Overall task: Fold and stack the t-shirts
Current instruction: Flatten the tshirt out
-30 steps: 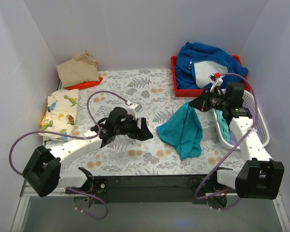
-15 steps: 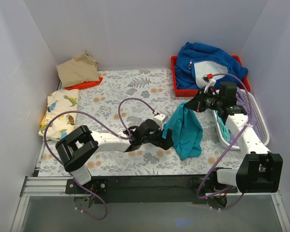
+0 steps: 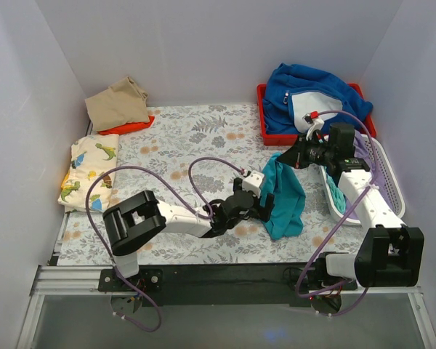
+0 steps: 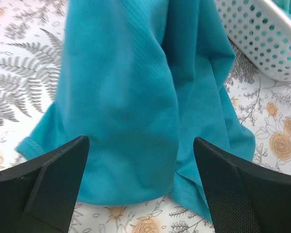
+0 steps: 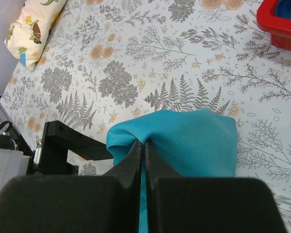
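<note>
A teal t-shirt (image 3: 287,195) hangs in a bunched drape from my right gripper (image 3: 288,161), its lower edge lying on the floral table cover. In the right wrist view that gripper (image 5: 144,143) is shut on a pinched fold at the top of the teal t-shirt (image 5: 189,141). My left gripper (image 3: 268,206) sits low at the shirt's left lower side. Its jaws are open wide, one on each side of the hem of the teal t-shirt (image 4: 126,97), with the left gripper (image 4: 140,141) not closed on the cloth. A tan t-shirt (image 3: 118,104) lies on an orange one (image 3: 133,126) at the back left. A folded dinosaur-print t-shirt (image 3: 91,173) lies at the left edge.
A white perforated basket (image 3: 387,182) with pale green cloth (image 3: 336,190) inside stands at the right, close beside the hanging shirt. A red tray (image 3: 264,129) at the back right holds a thick blue fleece (image 3: 312,91). White walls enclose the table on three sides.
My left arm has swung right across the table to the teal shirt's lower edge, its jaws wider. The right gripper has shifted slightly left, and the shirt hangs narrower.
</note>
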Motion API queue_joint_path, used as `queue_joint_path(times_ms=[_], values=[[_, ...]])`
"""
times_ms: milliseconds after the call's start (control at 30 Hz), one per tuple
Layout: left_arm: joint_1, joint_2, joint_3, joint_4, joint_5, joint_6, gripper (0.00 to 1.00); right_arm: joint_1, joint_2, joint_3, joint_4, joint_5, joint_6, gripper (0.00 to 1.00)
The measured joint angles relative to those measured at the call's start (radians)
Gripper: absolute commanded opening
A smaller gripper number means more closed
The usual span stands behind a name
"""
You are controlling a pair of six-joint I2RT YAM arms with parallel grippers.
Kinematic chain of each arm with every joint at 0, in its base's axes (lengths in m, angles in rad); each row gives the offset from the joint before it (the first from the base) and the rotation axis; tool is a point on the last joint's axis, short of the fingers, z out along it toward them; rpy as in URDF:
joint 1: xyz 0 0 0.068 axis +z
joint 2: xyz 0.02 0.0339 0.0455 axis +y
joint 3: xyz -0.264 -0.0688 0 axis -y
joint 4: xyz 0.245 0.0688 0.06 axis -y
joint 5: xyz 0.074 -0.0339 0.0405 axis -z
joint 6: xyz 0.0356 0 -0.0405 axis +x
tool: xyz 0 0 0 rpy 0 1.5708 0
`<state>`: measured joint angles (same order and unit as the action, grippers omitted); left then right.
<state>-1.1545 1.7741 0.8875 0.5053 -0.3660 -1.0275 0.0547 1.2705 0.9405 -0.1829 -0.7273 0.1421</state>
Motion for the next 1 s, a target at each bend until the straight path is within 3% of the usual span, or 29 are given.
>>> queue_joint_path(times_ms=[100,167,200,233,267,300,433,567,600,633,700,733,1000], values=[[-0.029,0.06,0.031,0.004,-0.034,-0.001,0.86,0.0,0.012,0.0,0.0,0.003,-0.005,0.01],[-0.043,0.1,0.064,-0.006,-0.05,-0.009,0.71,0.0,0.018,0.0,0.0,0.008,-0.009,0.01],[-0.048,0.117,0.084,-0.013,-0.06,-0.012,0.59,0.0,0.019,0.0,0.0,0.014,-0.011,0.01],[-0.053,0.127,0.096,-0.021,-0.069,-0.015,0.23,0.0,0.019,0.0,0.0,0.018,-0.013,0.01],[-0.057,0.129,0.1,-0.03,-0.08,-0.019,0.07,0.0,0.019,0.0,0.0,0.022,-0.015,0.01],[-0.059,0.126,0.101,-0.038,-0.099,-0.014,0.0,0.0,0.018,0.0,0.0,0.027,-0.016,0.01],[-0.059,0.069,0.064,-0.055,-0.171,0.021,0.0,0.001,0.007,-0.003,-0.003,0.055,-0.02,0.01],[-0.057,-0.083,0.005,-0.097,-0.242,0.071,0.0,0.003,-0.029,-0.006,-0.014,0.084,-0.026,0.02],[-0.055,-0.132,-0.003,-0.117,-0.257,0.08,0.0,0.003,-0.039,-0.006,-0.021,0.091,-0.027,0.11],[-0.052,-0.182,-0.008,-0.135,-0.27,0.086,0.0,0.003,-0.047,-0.006,-0.027,0.095,-0.027,0.3],[-0.049,-0.277,-0.013,-0.191,-0.288,0.093,0.0,0.003,-0.061,-0.008,-0.041,0.104,-0.034,0.41],[-0.046,-0.332,-0.013,-0.221,-0.296,0.097,0.0,0.003,-0.071,-0.012,-0.05,0.113,-0.036,0.56],[-0.004,-0.633,-0.003,-0.509,-0.389,0.104,0.0,0.044,-0.188,-0.07,-0.138,0.247,-0.041,0.62]])
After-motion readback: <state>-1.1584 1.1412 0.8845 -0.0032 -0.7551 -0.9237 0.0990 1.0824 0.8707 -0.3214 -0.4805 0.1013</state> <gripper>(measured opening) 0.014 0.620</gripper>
